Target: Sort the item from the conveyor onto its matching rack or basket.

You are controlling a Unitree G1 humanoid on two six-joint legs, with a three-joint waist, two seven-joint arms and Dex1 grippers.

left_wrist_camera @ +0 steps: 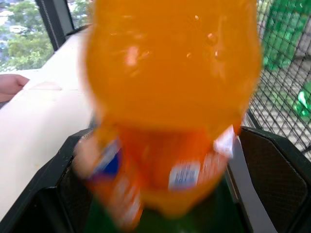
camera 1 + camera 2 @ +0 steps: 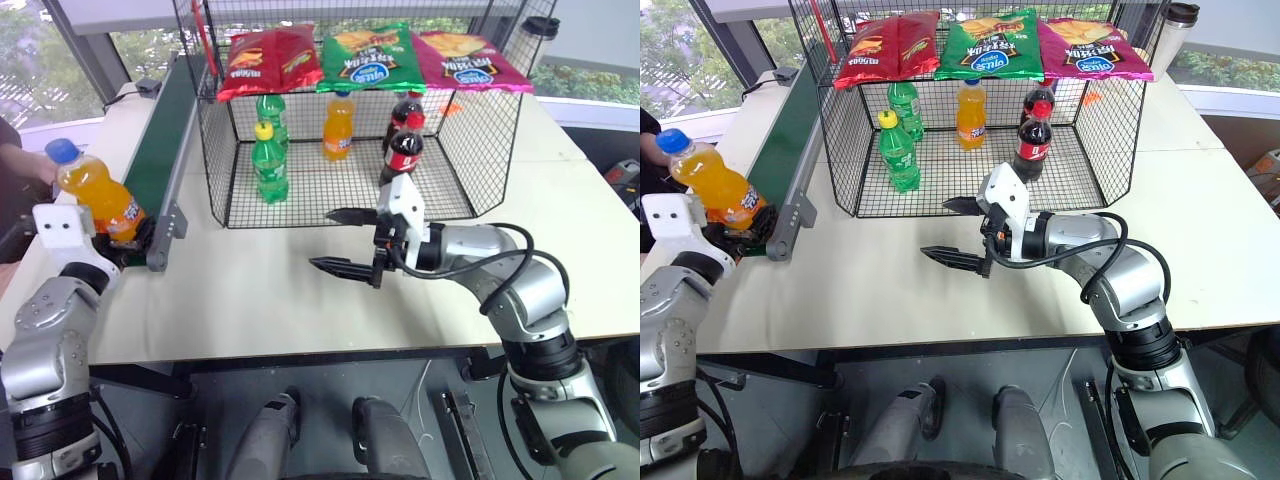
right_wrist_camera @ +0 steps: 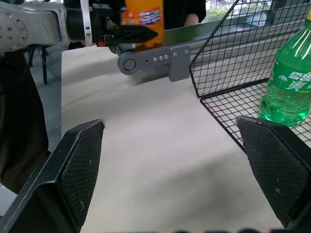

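An orange soda bottle (image 2: 95, 195) with a blue cap is seen tilted at the near end of the green conveyor (image 2: 165, 130). The black mesh basket (image 2: 222, 150) is set just beside the belt.

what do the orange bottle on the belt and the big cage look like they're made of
Orange bottle: likely clear glossy plastic, since the soda shows through; blue cap looks like matte plastic. Cage: seemingly thin metal wire with a black coating, an open see-through grid.
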